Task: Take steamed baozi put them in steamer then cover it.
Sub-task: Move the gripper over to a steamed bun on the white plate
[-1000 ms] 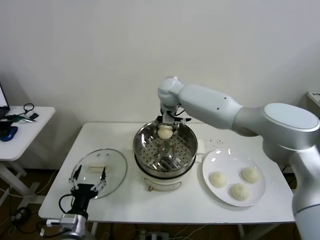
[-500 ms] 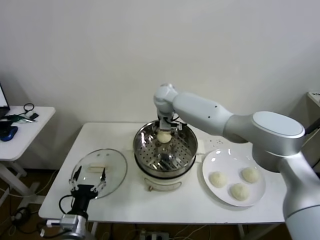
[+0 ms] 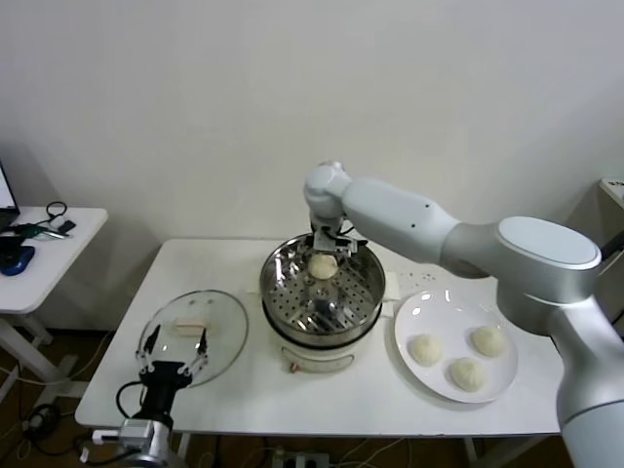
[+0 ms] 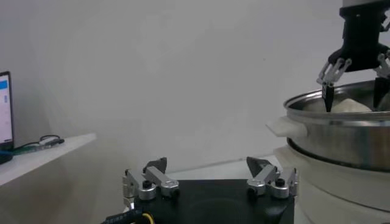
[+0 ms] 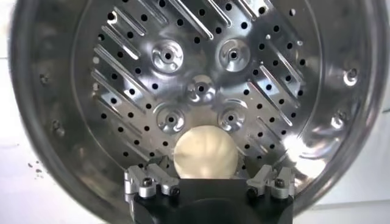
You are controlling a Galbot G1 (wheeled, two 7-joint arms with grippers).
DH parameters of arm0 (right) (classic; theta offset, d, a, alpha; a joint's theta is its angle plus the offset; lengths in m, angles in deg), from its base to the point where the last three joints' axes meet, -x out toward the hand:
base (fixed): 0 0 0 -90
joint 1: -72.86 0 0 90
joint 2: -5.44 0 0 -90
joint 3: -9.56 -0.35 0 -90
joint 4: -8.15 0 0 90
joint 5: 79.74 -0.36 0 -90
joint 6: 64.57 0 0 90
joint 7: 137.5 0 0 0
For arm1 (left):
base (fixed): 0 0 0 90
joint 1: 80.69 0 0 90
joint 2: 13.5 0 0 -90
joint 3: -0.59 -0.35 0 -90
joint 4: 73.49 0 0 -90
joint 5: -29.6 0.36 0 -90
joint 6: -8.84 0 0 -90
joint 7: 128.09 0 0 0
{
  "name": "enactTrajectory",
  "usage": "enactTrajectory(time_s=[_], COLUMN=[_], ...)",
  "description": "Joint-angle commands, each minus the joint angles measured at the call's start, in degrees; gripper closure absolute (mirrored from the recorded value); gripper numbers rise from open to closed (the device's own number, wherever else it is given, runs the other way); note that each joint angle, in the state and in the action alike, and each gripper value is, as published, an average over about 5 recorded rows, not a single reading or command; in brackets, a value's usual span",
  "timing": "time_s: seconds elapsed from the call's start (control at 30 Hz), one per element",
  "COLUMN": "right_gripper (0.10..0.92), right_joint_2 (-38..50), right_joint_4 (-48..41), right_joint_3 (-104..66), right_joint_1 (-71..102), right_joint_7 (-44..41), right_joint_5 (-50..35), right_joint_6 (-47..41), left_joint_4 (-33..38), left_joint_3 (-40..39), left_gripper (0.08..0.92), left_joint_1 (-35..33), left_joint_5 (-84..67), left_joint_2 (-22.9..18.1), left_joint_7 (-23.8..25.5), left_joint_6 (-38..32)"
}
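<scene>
Room: plain white wall behind a white surface (image 3: 244, 390); a second small desk (image 3: 44, 258) stands off to my left with cables on it.
Baozi in the steamer: one baozi (image 5: 205, 151) lies on the perforated floor of the steamer (image 3: 283, 292), toward the far wall of the basket; nothing grips it.
Right claw: my right claw (image 3: 330, 242) hangs directly above that bun, fingers spread apart and empty; in the right wrist view the bun sits between my two fingertips (image 5: 149, 181), free of both.
Baozi waiting: three more baozi (image 3: 425, 349) rest on the white plate (image 3: 409, 312), which lies just beside the steamer on my right side.
Relation that matters: the plate lies nearer to me and to the right of my right claw; the right arm is clearly the nearer one for those buns; I judge the next move as a lift clear of the steamer rim, then a swing out over the plate.
Cover: the glass cover (image 3: 222, 317) lies flat on the surface to the left of the steamer, its pale bar handle (image 3: 191, 325) uppermost.
Left claw: my left claw (image 3: 174, 356) waits low at the near edge of the cover, fingers apart, holding nothing.
Progress: one of four placed, by my reckoning; covering comes last.
</scene>
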Motion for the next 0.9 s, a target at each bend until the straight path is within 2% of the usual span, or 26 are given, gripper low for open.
enactTrajectory(time_s=[0.03,0.2,0.33,0.47,0.7,0.9], right_gripper=[0.203,0.203,0.203,0.203,0.203,0.203], right_joint_2=[4.37,12.51,19.75,26.47,37.58,44.97], right_joint_4=[4.84,11.13,16.46,19.68,21.69,24.14], right_joint_3=[2.06,9.52,20.07,23.35,25.45,25.16], right_joint_1=[-4.7,-13.13,-21.08,-23.99,-22.78,-16.95], right_joint_7=[-1.71,-0.34,9.15,8.24,4.72,4.72], right_joint_5=[-6.47,-19.12,-33.73,-44.77,-53.67,-52.7], right_joint_6=[-1.44,-8.46,-20.63,-31.46,-43.72,-46.82], left_joint_4=[0.17,0.62,0.91,1.18,1.92,2.08], left_joint_3=[-0.04,-0.06,-0.2,-0.68,-1.25,-1.08], left_gripper=[0.177,0.177,0.177,0.177,0.177,0.177], left_joint_1=[0.0,0.0,-0.02,0.0,0.07,-0.4], left_joint_5=[0.05,0.07,0.24,0.32,0.46,0.49], left_joint_2=[0.03,0.23,0.36,0.4,0.34,0.36], left_joint_7=[-0.01,-0.02,0.04,0.08,0.07,0.07], left_joint_6=[0.08,0.27,0.4,0.55,0.85,0.7])
